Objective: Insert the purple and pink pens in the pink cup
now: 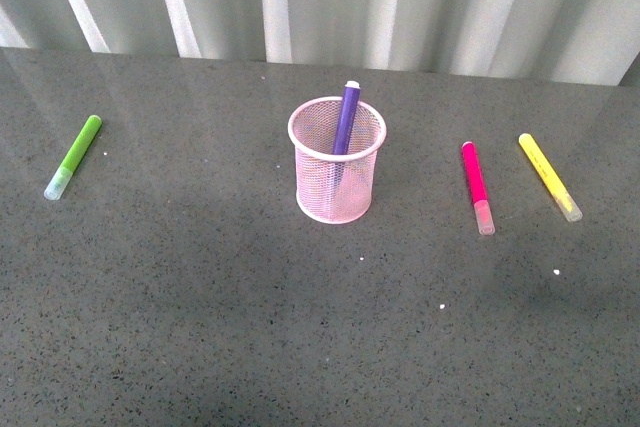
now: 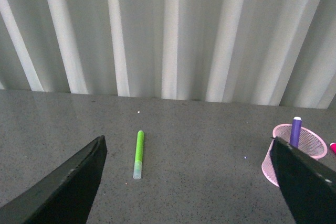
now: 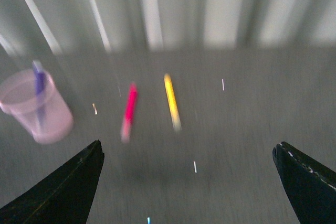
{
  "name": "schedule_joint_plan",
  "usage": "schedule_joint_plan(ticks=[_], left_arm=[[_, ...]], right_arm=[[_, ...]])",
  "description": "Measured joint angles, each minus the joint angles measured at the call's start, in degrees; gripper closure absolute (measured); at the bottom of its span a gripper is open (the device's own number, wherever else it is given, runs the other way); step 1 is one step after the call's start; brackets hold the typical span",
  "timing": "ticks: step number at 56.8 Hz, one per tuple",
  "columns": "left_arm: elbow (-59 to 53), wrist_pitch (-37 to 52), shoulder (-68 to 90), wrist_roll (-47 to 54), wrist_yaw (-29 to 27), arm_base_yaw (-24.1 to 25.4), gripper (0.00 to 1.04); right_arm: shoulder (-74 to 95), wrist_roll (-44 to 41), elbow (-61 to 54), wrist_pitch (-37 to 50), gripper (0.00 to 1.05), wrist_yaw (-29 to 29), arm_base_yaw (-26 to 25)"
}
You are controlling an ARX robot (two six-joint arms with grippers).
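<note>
The pink mesh cup (image 1: 337, 162) stands upright mid-table with the purple pen (image 1: 346, 119) standing in it, leaning on the far rim. The pink pen (image 1: 477, 186) lies flat on the table to the cup's right, clear cap toward me. No arm shows in the front view. My left gripper (image 2: 189, 182) is open and empty above the table; the cup (image 2: 283, 153) and purple pen (image 2: 295, 131) show by one finger. My right gripper (image 3: 189, 182) is open and empty; its blurred view shows the pink pen (image 3: 128, 109), the cup (image 3: 39, 109) and the purple pen (image 3: 39, 83) beyond it.
A lime-green marker (image 1: 73, 155) lies at the far left, also in the left wrist view (image 2: 138, 153). A yellow marker (image 1: 549, 176) lies right of the pink pen, also in the right wrist view (image 3: 171, 101). A white corrugated wall (image 1: 320, 2) backs the dark table (image 1: 300, 327).
</note>
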Motion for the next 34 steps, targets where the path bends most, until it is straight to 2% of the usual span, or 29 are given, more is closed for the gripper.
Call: schedule_joint_plan(ticks=[3, 15, 22, 34], left_arm=[[0.0, 0.0, -0.1, 0.0, 0.0, 0.0, 0.06], [0.0, 0.0, -0.1, 0.0, 0.0, 0.0, 0.07], [0.0, 0.0, -0.1, 0.0, 0.0, 0.0, 0.07], [0.0, 0.0, -0.1, 0.0, 0.0, 0.0, 0.07]], right_arm=[[9.0, -0.1, 2.8, -3.0, 0.07, -0.7, -1.1], [39.0, -1.5, 12.0, 9.8, 0.07, -0.5, -1.8], [54.0, -1.8, 18.8, 16.2, 0.07, 3.4, 0.1], [75.2, -1.2, 29.9, 20.3, 0.07, 4.0, 6.0]])
